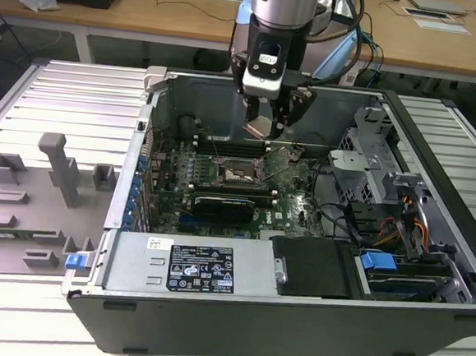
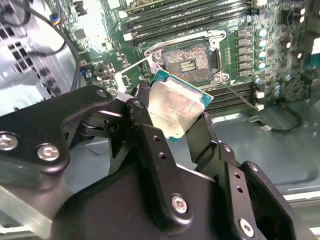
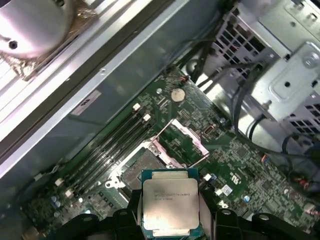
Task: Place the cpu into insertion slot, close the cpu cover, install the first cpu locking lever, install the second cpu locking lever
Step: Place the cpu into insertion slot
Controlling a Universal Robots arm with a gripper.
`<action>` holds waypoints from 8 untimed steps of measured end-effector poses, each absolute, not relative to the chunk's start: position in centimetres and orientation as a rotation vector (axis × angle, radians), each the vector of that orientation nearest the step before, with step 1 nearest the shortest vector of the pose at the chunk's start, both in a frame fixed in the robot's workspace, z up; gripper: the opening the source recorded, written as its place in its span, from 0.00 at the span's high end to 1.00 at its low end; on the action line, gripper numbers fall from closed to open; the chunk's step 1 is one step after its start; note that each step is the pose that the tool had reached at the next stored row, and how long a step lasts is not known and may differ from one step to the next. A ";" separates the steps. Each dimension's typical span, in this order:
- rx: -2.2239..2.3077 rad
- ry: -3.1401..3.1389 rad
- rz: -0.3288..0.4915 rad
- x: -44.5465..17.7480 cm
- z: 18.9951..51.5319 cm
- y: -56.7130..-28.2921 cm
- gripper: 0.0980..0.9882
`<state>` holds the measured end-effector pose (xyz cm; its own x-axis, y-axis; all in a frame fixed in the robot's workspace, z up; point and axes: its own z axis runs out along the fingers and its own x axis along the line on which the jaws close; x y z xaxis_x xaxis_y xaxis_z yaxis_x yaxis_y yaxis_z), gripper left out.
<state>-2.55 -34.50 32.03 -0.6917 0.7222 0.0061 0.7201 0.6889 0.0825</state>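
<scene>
While it hangs above the insertion slot (image 2: 189, 59), the end effector (image 2: 171, 116) clamps the cpu (image 3: 170, 200) between its fingers (image 2: 149, 142).

In the second wrist view, black fingers (image 2: 150, 147) of the hand (image 2: 172, 114) hide one corner of the chip (image 2: 176, 106). In both wrist views the picture's edge cuts the hand off.
</scene>
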 end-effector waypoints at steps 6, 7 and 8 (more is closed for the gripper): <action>1.405 2.772 0.119 -2.6 31.8 -34.5 0.50; 1.438 2.753 0.118 -2.6 31.8 -34.5 0.50; 1.459 2.742 0.118 -2.6 31.8 -34.5 0.50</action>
